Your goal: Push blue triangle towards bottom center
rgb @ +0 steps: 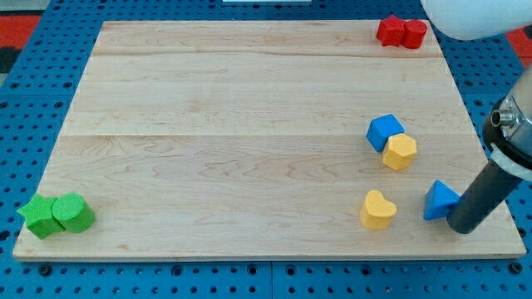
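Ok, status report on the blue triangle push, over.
My tip at the blue triangle's right edge, apparently touching. Triangle near the board's bottom right. Yellow heart sits just to the view's left, on the path to bottom center.

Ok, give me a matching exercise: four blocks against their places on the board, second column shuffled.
Blocks:
1. blue triangle
2. green blocks
3. red blocks
4. blue cube

Places:
A. the view's top right corner
B. touching the yellow hexagon
C. against my tip, bottom right
D. the view's bottom left corner

Pairs: 1-C, 2-D, 3-A, 4-B
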Tool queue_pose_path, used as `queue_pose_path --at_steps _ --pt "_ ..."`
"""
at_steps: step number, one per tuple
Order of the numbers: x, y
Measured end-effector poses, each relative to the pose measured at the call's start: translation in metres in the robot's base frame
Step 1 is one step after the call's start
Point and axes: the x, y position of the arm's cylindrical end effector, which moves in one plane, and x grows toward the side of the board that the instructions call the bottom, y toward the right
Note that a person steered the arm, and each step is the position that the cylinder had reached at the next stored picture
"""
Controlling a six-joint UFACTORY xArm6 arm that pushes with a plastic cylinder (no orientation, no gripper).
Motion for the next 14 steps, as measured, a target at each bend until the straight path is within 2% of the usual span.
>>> queue_pose_path --at_steps 4,6,7,10,14 --pt "-0.036 -0.027" --pt "-0.064 -0.023" --pt "-0.065 -0.028" --pt "-0.077 -0.1" --pt "-0.129 -0.132"
